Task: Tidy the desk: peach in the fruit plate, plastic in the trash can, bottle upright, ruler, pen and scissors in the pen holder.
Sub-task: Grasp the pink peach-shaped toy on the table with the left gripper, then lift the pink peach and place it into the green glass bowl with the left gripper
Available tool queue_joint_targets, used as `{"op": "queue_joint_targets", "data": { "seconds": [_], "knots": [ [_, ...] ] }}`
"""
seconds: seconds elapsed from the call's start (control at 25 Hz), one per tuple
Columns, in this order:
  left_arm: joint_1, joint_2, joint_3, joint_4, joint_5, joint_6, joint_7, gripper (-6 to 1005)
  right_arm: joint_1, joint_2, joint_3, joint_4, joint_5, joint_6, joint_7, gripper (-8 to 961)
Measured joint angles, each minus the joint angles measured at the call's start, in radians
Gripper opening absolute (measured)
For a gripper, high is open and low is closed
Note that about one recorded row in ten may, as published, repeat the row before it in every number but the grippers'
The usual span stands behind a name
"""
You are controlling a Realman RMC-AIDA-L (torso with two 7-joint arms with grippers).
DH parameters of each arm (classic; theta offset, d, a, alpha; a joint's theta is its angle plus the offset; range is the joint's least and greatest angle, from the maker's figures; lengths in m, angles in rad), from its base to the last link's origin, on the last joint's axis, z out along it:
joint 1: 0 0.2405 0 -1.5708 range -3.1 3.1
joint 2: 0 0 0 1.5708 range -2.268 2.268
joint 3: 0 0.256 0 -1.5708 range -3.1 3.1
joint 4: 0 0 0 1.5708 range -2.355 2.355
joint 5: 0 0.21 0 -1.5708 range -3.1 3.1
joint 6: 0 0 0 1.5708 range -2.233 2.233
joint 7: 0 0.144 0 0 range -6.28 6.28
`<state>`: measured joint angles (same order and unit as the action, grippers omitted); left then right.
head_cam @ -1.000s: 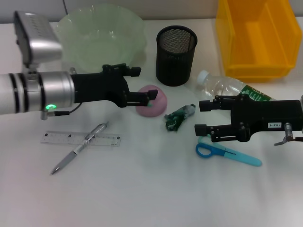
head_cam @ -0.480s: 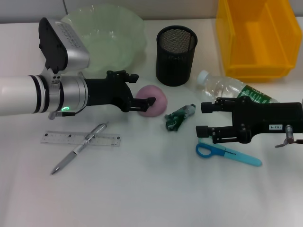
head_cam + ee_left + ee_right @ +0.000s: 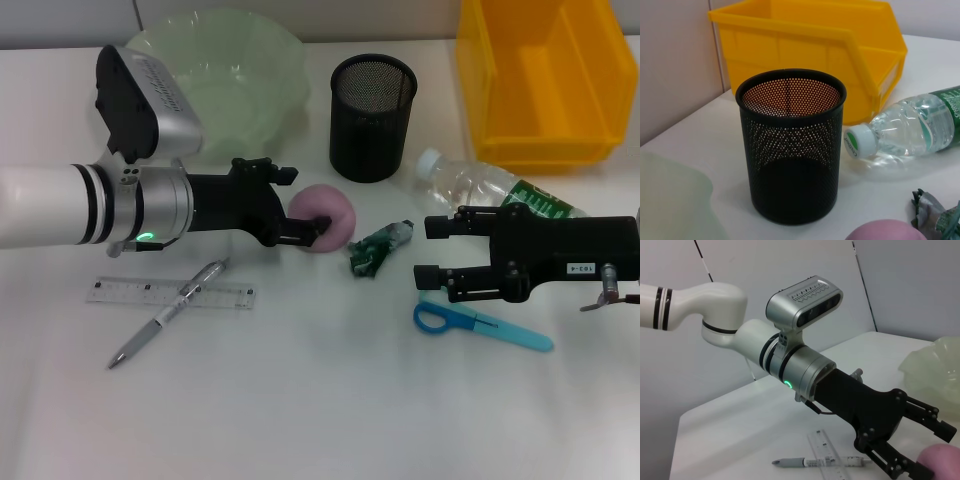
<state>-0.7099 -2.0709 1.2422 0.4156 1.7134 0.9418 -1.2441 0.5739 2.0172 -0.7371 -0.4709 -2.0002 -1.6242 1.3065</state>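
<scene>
The pink peach [image 3: 328, 213] lies on the white desk between the green fruit plate [image 3: 215, 75] and the crumpled green plastic [image 3: 378, 247]. My left gripper [image 3: 300, 203] is open, its fingers reaching around the peach's left side. The peach also shows in the left wrist view [image 3: 887, 231]. The clear bottle [image 3: 480, 185] lies on its side. My right gripper [image 3: 432, 249] is open and empty, just above the blue scissors [image 3: 480, 325]. The ruler [image 3: 170, 293] and pen [image 3: 170, 312] lie crossed at the front left. The black mesh pen holder [image 3: 372, 115] stands behind the peach.
The yellow bin [image 3: 545, 75] stands at the back right, behind the bottle. In the right wrist view the left gripper [image 3: 910, 440] shows open beside the peach [image 3: 942, 462], with the ruler [image 3: 827, 452] below it.
My left wrist has turned only slightly, and the gripper has lowered around the peach's left side. The right arm has not moved.
</scene>
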Motion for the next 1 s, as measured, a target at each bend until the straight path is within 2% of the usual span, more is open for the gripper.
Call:
{"op": "queue_joint_targets", "data": {
  "seconds": [0.16, 0.56, 0.88, 1.0],
  "knots": [
    [-0.008, 0.000, 0.006, 0.000, 0.000, -0.002, 0.000, 841, 0.002, 0.000, -0.001, 0.000, 0.000, 0.000, 0.000, 774],
    [-0.010, 0.000, 0.007, 0.000, 0.000, -0.003, 0.000, 385, 0.006, 0.000, -0.001, -0.002, 0.000, 0.000, 0.002, 774],
    [-0.006, 0.000, 0.005, 0.005, -0.003, 0.017, 0.000, 270, 0.008, -0.002, -0.001, -0.003, 0.000, 0.001, 0.002, 773],
    [0.005, 0.003, -0.043, 0.025, -0.007, 0.081, -0.006, 226, 0.008, -0.002, -0.001, -0.003, 0.000, 0.001, 0.002, 773]
  ]
}}
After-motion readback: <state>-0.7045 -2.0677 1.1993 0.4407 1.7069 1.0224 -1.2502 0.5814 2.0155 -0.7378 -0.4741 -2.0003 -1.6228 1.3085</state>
